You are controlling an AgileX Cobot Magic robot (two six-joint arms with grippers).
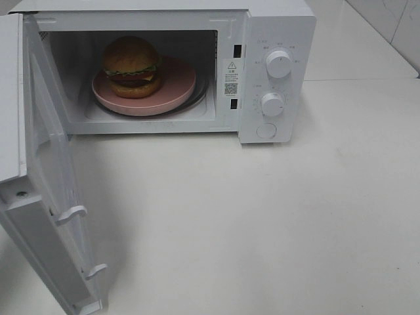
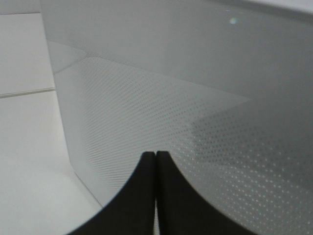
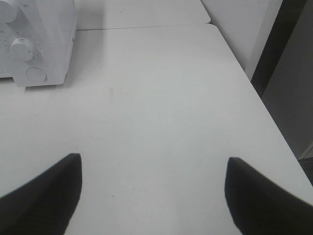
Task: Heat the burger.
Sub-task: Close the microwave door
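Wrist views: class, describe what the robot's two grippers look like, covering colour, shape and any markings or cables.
Only the fingers show. The left gripper has two matte black fingers with flat inner faces and outer edges that curve inward to narrow tips. The right gripper has two matte black, wedge-like fingers with blunt tips. No cables, markings or arm links are visible.
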